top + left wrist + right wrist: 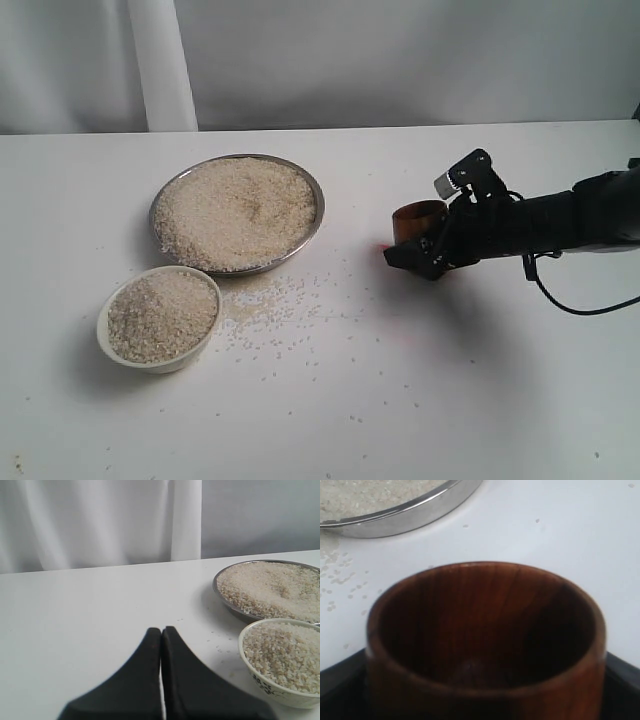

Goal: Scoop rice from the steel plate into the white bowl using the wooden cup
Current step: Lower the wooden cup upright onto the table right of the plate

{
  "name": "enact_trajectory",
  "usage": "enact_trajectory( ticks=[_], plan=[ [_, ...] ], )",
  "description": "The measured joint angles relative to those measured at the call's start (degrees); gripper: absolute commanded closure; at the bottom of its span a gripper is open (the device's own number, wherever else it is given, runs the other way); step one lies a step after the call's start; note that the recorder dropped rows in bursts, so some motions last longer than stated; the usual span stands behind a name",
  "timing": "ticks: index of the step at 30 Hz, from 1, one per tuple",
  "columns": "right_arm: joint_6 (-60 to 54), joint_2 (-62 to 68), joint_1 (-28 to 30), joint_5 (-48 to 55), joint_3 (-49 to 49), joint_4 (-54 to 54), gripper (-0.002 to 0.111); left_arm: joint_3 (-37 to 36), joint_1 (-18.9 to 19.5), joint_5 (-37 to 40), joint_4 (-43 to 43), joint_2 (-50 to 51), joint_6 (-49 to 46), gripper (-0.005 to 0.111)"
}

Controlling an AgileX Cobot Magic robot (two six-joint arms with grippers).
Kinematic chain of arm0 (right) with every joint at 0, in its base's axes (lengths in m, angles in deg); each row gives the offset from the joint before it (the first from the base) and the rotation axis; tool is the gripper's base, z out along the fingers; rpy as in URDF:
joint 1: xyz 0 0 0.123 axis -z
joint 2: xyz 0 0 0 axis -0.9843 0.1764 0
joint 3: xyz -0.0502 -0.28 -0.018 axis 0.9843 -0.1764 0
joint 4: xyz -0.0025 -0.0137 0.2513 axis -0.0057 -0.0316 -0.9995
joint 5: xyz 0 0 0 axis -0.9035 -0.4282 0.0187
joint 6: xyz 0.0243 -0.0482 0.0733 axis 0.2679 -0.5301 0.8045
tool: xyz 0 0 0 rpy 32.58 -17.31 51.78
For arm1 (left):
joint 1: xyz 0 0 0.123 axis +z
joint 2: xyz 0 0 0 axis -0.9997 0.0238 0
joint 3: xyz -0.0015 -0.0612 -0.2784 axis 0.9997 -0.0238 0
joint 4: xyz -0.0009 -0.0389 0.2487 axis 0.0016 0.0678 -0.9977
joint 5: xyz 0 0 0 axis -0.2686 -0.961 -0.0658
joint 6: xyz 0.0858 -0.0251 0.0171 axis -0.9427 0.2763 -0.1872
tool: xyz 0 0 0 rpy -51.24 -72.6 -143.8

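Observation:
The steel plate (318,200) holds a wide heap of rice (235,210). In front of it to the left, the white bowl (103,335) is heaped with rice (162,313). Well to the right of the plate is the wooden cup (416,218), with my right gripper (412,246) shut on it. The right wrist view shows the cup (485,605) with a dark inside and no grains, and black fingers (335,680) at both its sides. My left gripper (161,630) is shut on nothing, to the left of the bowl (265,687) and the plate (216,587); the exterior view does not show it.
Loose grains (280,310) lie scattered on the white table between the plate, the bowl and the cup, thinning out toward the front. A grey backdrop with a white post (160,60) stands behind the table. A black cable (560,295) hangs from the right arm.

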State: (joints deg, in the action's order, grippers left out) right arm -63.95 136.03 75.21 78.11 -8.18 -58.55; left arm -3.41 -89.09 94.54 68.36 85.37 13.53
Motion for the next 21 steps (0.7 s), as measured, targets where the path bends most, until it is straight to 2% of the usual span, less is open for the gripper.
enact_trajectory(
  ticks=[3, 5, 9, 12, 21],
  plan=[
    [0.00, 0.00, 0.00, 0.27, -0.12, 0.00, 0.067, 0.00, 0.00, 0.00, 0.00, 0.00, 0.00, 0.107],
    [0.00, 0.00, 0.00, 0.75, -0.62, -0.12, 0.055, 0.00, 0.00, 0.00, 0.00, 0.00, 0.00, 0.107],
    [0.33, -0.11, 0.00, 1.51, -0.62, 3.61, 0.016, 0.00, 0.00, 0.00, 0.00, 0.00, 0.00, 0.107],
    [0.29, 0.13, 0.00, 2.44, -1.10, 5.39, 0.004, 0.00, 0.00, 0.00, 0.00, 0.00, 0.00, 0.107],
    [1.88, -0.86, 0.00, 2.82, -1.10, 10.56, 0.003, 0.00, 0.00, 0.00, 0.00, 0.00, 0.00, 0.107]
  ],
)
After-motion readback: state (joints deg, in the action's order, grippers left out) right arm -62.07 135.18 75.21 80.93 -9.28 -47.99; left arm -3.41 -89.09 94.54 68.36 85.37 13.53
